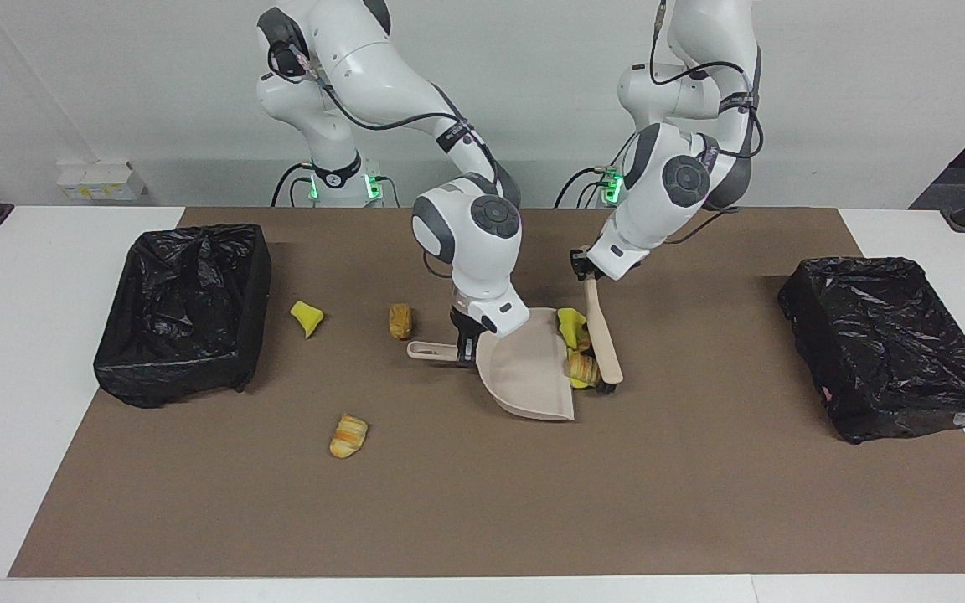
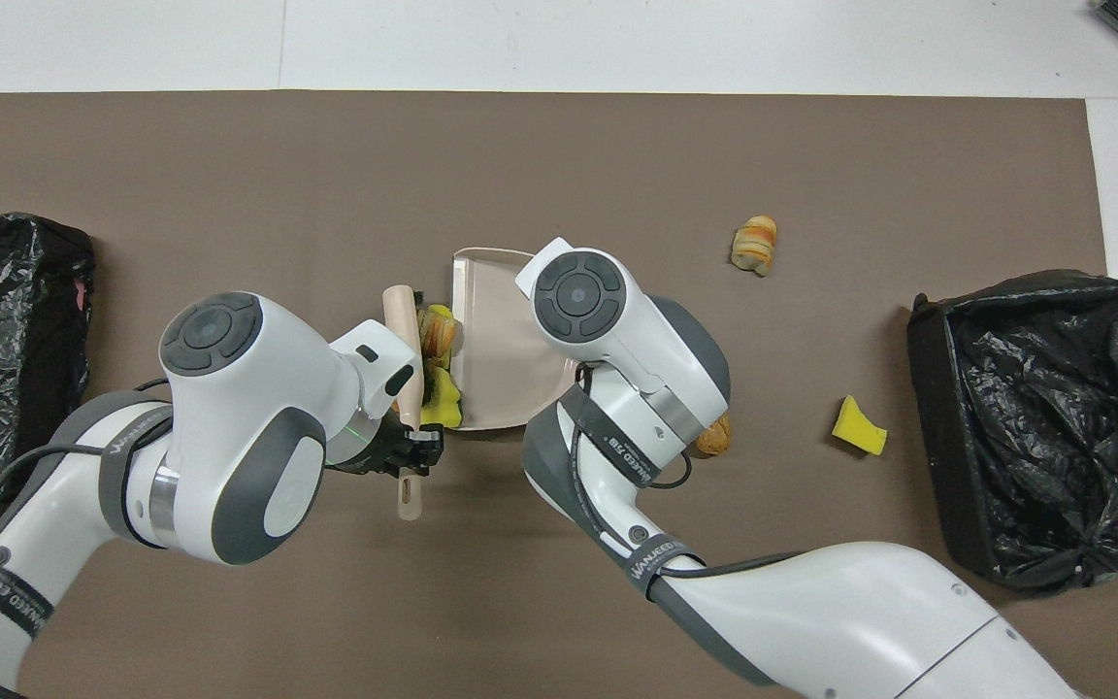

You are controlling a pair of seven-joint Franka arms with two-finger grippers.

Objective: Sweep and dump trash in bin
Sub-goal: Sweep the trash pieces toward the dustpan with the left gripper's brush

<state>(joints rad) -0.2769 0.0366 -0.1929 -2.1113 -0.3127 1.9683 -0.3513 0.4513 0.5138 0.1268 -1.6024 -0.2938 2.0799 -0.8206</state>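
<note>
Gripping the beige wooden hand brush [image 1: 602, 335] by its handle, the left pincer [image 1: 583, 266] is clamped shut on it; black bristles press a clump of yellow sponge wedges and striped pastry toys [image 1: 576, 347] against the open lip of the beige plastic dustpan [image 1: 524, 368]. In the overhead view that clump [image 2: 438, 364] sits wedged between brush [image 2: 406, 364] and pan [image 2: 496, 335], touching both.

Right pincer [image 1: 466, 342] is closed on the dustpan's handle [image 1: 430, 350], pan resting flat on the brown table mat [image 1: 482, 502].

Loose trash on the mat, clock directions read in the facing view from the dustpan:
- golden-brown striped pastry piece [image 1: 399, 320] at 10 o'clock, just beside the pan handle, mostly hidden under the right arm from overhead
- yellow sponge wedge [image 1: 307, 317] at 9–10 o'clock, between that piece and the bin
- striped pastry piece [image 1: 349, 435] at 8 o'clock, well apart from everything else

Black-bag-lined bin [image 1: 185, 314] at 9 o'clock, at the right arm's end of the table. Second black-lined bin [image 1: 889, 356] at 3 o'clock, at the left arm's end.
</note>
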